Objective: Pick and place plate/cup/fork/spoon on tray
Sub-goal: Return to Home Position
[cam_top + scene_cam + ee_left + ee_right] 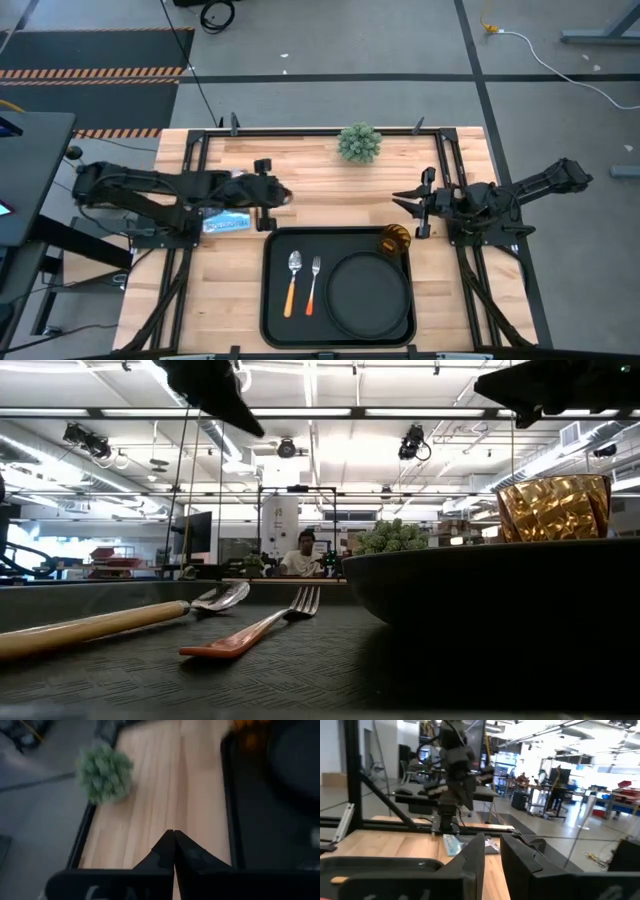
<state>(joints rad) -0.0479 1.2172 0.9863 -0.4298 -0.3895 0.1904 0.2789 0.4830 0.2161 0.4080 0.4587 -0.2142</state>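
The black tray (275, 310) lies at the table's near middle. On it rest the round black plate (368, 295) at the right, the amber cup (394, 240) upright in the far right corner, and the orange-handled spoon (293, 280) and fork (313, 285) side by side at the left. In the low view the spoon (120, 620), fork (255, 630), plate (500, 585) and cup (553, 507) all show. My left gripper (287, 197) is shut and empty above the wood, beyond the tray's far left corner. My right gripper (402, 200) is open and empty, beyond the cup.
A small green plant (359, 143) stands at the table's far middle and also shows in the left wrist view (104, 773). A blue and white packet (227, 222) lies by the left arm's base. A person (303, 555) sits in the room beyond the table.
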